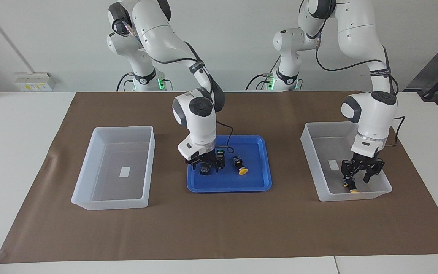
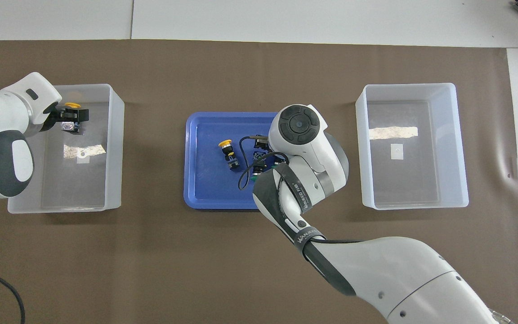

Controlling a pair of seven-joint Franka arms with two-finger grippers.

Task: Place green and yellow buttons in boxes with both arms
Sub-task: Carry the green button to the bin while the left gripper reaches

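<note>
Translucent white plastic bins flank a shallow blue tray (image 1: 262,179) on a brown mat.
In the bin (image 1: 314,167) at the left arm's end, the left end effector (image 1: 359,179) hangs with fingers spread wide over a yellow-capped button (image 1: 352,188) lying on the floor. The right end effector (image 1: 205,164) is low in the tray among black-bodied buttons; its grip I cannot tell. Beside it lies another yellow button (image 1: 240,166), cap pointing away from the robots. The other bin (image 1: 89,179) holds only a sticker.

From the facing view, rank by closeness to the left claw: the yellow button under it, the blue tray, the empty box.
1. Yellow button, in the box directly under the left claw.
2. Blue tray, mid-table.
3. Empty box, on the right arm's side.
</note>
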